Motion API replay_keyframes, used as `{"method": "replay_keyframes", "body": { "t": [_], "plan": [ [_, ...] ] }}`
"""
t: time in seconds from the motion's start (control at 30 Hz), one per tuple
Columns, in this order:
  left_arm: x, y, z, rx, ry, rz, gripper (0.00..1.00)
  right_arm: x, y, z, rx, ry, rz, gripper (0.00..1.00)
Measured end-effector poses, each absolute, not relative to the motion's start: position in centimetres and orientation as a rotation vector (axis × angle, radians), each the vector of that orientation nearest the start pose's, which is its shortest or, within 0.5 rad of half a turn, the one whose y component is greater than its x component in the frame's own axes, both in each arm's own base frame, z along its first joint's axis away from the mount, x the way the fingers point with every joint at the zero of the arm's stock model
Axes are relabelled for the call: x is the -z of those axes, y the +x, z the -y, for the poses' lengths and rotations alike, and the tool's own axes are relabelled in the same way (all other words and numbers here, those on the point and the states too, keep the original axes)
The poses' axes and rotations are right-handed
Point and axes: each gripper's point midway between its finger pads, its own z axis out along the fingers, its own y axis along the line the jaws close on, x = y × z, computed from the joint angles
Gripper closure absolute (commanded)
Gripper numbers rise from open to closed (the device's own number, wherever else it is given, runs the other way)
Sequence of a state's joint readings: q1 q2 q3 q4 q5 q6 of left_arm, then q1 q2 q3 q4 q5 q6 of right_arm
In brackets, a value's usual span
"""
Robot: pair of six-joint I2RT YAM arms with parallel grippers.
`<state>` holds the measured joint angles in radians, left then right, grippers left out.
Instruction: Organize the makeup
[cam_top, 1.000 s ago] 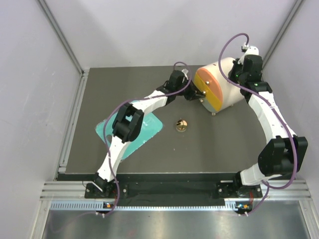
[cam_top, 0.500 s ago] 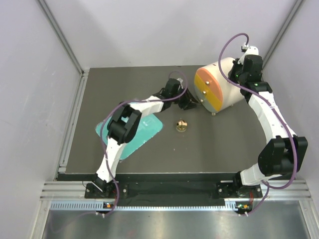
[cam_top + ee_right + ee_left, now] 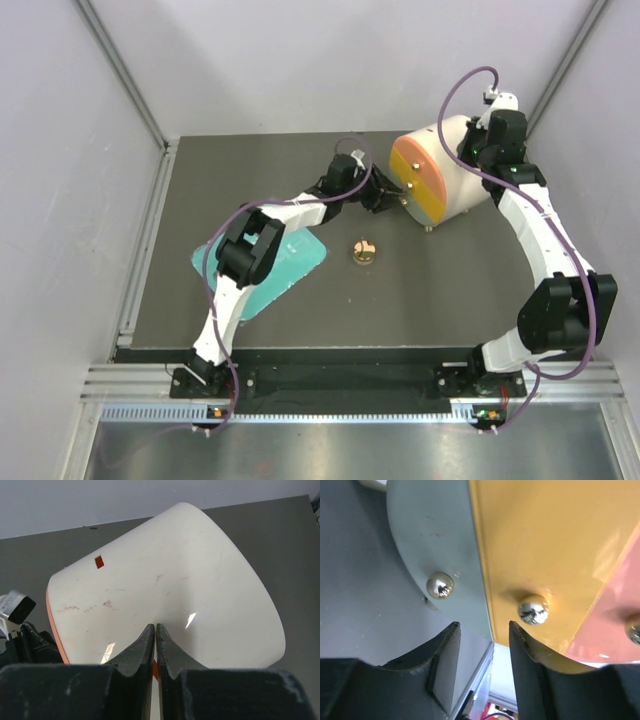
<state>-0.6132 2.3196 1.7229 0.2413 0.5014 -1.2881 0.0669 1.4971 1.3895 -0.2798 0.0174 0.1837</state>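
Note:
A round gold-and-black compact point(image 3: 363, 250) lies on the dark table in front of the drum. The peach-pink tubes and the black palettes are out of view. My left gripper point(image 3: 388, 197) is open and empty at the drum's front face. In the left wrist view its fingertips point(image 3: 482, 625) sit just below a silver knob point(image 3: 533, 609) on the yellow drawer point(image 3: 545, 540). My right gripper point(image 3: 478, 150) is shut and rests on the white drum point(image 3: 165, 590) from behind. Its fingertips point(image 3: 155, 628) touch the white wall, with a thin orange sliver between them.
The white drum point(image 3: 455, 175) with its orange-yellow front stands at the back right. A flat teal tray point(image 3: 262, 268) lies at the left, partly under my left arm. A second knob point(image 3: 440, 585) sits on a grey panel, with a pink panel point(image 3: 615, 625) beside the drawer.
My left wrist has shifted slightly left and down along the drum's front face. The right arm and the drum have not moved.

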Motion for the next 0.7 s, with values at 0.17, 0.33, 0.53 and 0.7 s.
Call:
{"method": "replay_keyframes", "body": {
  "t": [0.17,0.33,0.53,0.7],
  "plan": [
    [-11.3,44.8,46.3,1.655,-0.429,-2.306,0.53,-27.8,46.5,-3.6,-0.148,0.126,-1.957,0.93],
    [-9.7,44.7,46.1,1.626,-0.46,-2.345,0.53,-27.8,46.5,-3.5,-0.148,0.126,-1.957,0.93],
    [-9.9,44.9,46.1,1.635,-0.466,-2.338,0.53,-27.8,46.5,-3.4,-0.148,0.129,-1.957,0.92],
    [-9.9,45.5,46.6,1.65,-0.472,-2.323,0.54,-27.8,46.5,-3.4,-0.145,0.123,-1.957,0.91]
  ]
}}
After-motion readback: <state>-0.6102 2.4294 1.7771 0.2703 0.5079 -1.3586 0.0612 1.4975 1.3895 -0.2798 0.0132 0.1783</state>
